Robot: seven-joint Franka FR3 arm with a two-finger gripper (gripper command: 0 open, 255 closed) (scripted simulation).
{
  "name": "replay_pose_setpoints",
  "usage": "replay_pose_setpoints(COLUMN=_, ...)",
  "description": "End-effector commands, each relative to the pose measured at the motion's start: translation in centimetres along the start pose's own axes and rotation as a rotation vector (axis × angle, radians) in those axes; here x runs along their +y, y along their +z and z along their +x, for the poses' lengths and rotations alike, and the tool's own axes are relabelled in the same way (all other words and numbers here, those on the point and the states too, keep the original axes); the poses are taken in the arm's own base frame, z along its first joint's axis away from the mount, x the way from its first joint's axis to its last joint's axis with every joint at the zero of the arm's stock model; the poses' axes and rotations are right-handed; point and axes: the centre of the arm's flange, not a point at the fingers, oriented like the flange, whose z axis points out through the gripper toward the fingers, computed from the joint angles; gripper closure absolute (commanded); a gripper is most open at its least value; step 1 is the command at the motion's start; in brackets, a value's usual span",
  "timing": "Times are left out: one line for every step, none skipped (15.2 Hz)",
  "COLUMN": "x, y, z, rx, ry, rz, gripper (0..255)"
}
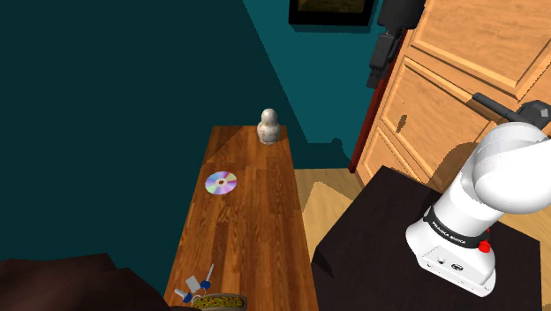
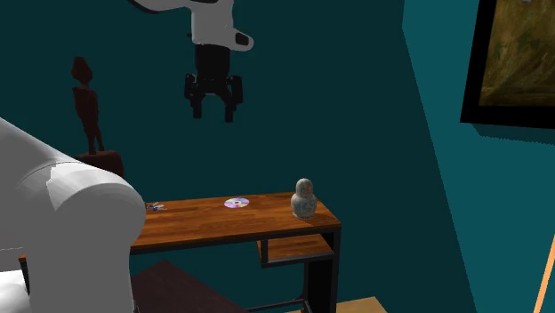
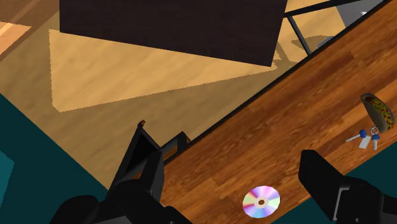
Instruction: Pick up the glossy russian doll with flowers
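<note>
Although its flowers are too faint to make out, the pale doll (image 1: 269, 125) (image 2: 304, 197) with bluish marks on its belly is plainly the task's thing. It stands upright, long axis vertical, near one end of the wooden table (image 1: 256, 238) (image 2: 205, 227), apart from the shiny disc (image 1: 221, 183) (image 2: 237, 203) (image 3: 261, 201). The gripper (image 2: 213, 108) (image 3: 224, 181) hangs high above the disc, pointing down, its fingers spread wide with nothing between them but air. In the wrist view the disc lies almost straight beneath, nearer the one finger. So the coming move likely turns on this: the doll lies off to the side of the claw, past the disc toward the table's end, and far below it. That calls for a sideways shift along the table and then a long descent onto the rounded head or around the body. On the disc's other side, well apart from it, lie a bunch of keys (image 1: 199, 284) (image 2: 156, 207) (image 3: 366, 137) and a taco with a speckled (image 1: 216, 302) (image 3: 378, 111) filling, cut off by the frame in the shoulder view. How glossy the doll is cannot be judged in this dim light.
</note>
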Motion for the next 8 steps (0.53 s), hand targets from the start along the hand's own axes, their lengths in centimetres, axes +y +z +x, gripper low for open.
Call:
replay_pose_setpoints(x=0.0, y=0.0, z=0.0, rx=0.0, ry=0.0, rz=0.0, gripper=0)
replay_pose_setpoints(x=0.3, y=0.7, z=1.0, rx=0.003, ry=0.002, rz=-0.001, gripper=0)
replay_pose_setpoints(x=0.6, y=1.3, z=2.1, rx=0.005, ry=0.004, rz=-0.003, gripper=0)
replay_pose_setpoints(x=1.0, y=2.0, z=3.1, rx=0.008, ry=0.006, rz=-0.004, gripper=0)
replay_pose_setpoints(x=1.3, y=2.7, z=4.2, rx=0.011, ry=0.008, rz=-0.005, gripper=0)
replay_pose_setpoints(x=1.6, y=3.3, z=5.2, rx=0.014, ry=0.01, rz=-0.007, gripper=0)
replay_pose_setpoints(x=2.0, y=4.0, z=6.2, rx=0.016, ry=0.012, rz=-0.008, gripper=0)
replay_pose_setpoints(x=2.3, y=4.7, z=7.3, rx=0.019, ry=0.014, rz=-0.01, gripper=0)
